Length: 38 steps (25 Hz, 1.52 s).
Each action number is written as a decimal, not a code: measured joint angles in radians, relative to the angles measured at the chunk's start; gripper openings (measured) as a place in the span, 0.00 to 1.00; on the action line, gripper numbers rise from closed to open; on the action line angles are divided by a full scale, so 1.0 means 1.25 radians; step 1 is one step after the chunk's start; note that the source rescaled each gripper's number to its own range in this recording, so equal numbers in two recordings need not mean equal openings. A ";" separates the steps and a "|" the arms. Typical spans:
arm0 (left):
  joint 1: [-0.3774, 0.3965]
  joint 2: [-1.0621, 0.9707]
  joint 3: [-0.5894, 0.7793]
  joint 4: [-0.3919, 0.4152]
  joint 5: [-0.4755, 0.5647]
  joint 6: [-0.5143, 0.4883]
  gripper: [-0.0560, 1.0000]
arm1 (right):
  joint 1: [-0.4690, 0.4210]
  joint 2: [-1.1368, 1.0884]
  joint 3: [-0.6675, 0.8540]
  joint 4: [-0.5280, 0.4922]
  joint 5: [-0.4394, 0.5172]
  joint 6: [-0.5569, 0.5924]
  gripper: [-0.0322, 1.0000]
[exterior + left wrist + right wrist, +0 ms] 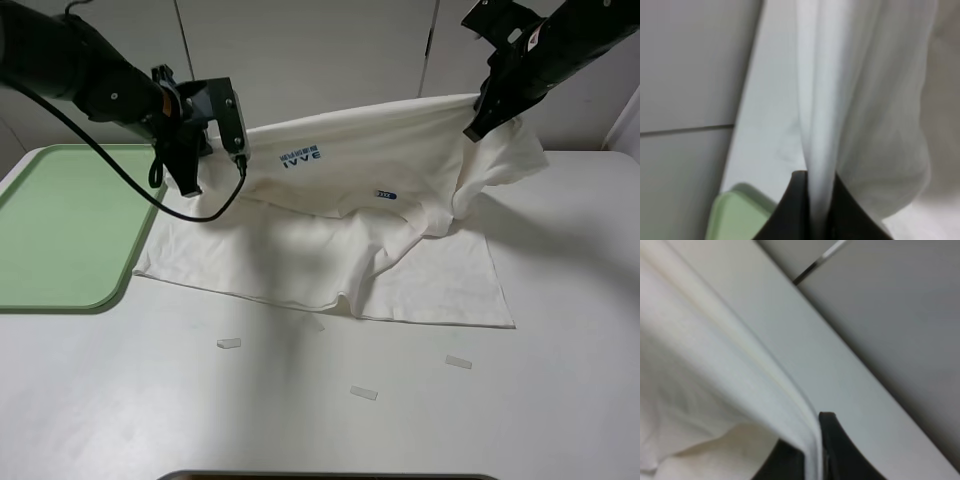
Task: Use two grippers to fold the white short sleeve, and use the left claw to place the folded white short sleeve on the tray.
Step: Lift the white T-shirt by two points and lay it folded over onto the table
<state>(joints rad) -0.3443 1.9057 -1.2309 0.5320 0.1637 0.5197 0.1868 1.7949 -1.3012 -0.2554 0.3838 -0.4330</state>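
Two claws are hanging onto the white short sleeve [380, 200] right now, one at each end of its far edge. The left claw [190, 165] is gripping the left end, and in its wrist view the black fingers [790, 210] are squeezing together on a bunched fold of the white cloth [840, 100]. The right claw [478, 122] is doing the same at the right end, higher up, and its fingers [835, 450] are pinching a thin hem of the shirt [715, 390].

That far edge is stretching between them in the air, while the near part of the shirt is lying rumpled on the white table [300, 430]. The blue IVVE print [302, 155] is showing on the raised part, with the little blue neck label [386, 195] lower down near the middle.

The tray [60, 220] is sitting on the left of the table, and the shirt's near left corner is lying just beside its right rim. A few small tape scraps [229, 343] are lying on the table in front of the shirt.
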 joint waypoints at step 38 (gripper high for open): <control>-0.004 -0.030 0.084 -0.260 0.239 0.159 0.05 | 0.000 0.002 -0.001 0.313 0.562 -0.163 0.05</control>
<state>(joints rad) -0.3490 1.8680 -1.1258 0.2066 0.4619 0.7182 0.1867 1.7979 -1.3022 0.1364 1.0863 -0.6368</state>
